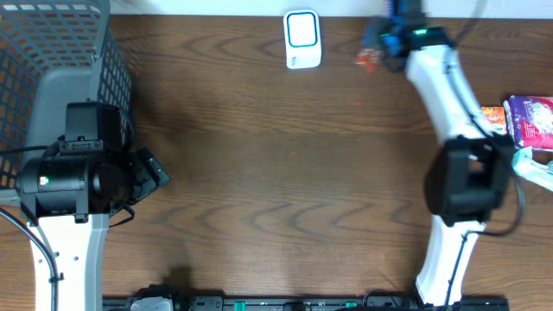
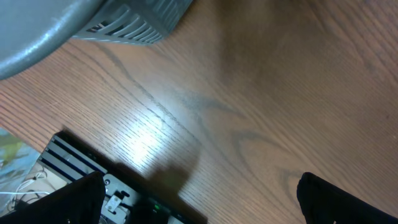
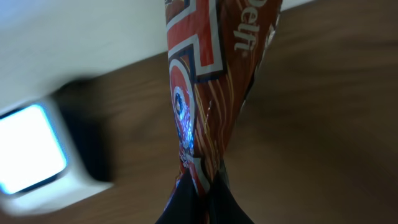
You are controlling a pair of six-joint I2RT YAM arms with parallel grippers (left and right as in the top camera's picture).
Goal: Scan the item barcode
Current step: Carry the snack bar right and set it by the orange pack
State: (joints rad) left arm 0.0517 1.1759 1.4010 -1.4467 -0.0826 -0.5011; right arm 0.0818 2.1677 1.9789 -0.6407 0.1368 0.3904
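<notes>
- Near field, overhead view: bare wooden table filled the lower and central frame.
- Left of centre: the left gripper stood with jaws spread wide and empty, just beside the grey mesh basket that filled the upper left corner. Its wrist view showed wood grain and part of a black-and-silver metal rail between the fingers.
- Right edge, mid-height: a purple packet lay among other wrapped goods, well apart from the work.
- Right wrist view, bottom centre: the right gripper was pressed together on the lower end of the snack packet. This red-and-orange foil wrapper ran up the middle of the frame, twisted and creased, with a small blue glint on its face.
- Top of the overhead view, right of centre: the packet was held just right of the scanner, a small white unit with a lit blue-white window. The two were near but not touching.
- Handling (judgement): the packet looked light, soft and crinkly, with slick film.
  - A pinch at the crimped end seal probably suited it best, leaving the printed faces uncovered.
  - A hard squeeze on the body could crush the contents.
  - The limp wrapper might swing or fold so that the barcode faced away.
  - No barcode could be made out in these views.
</notes>
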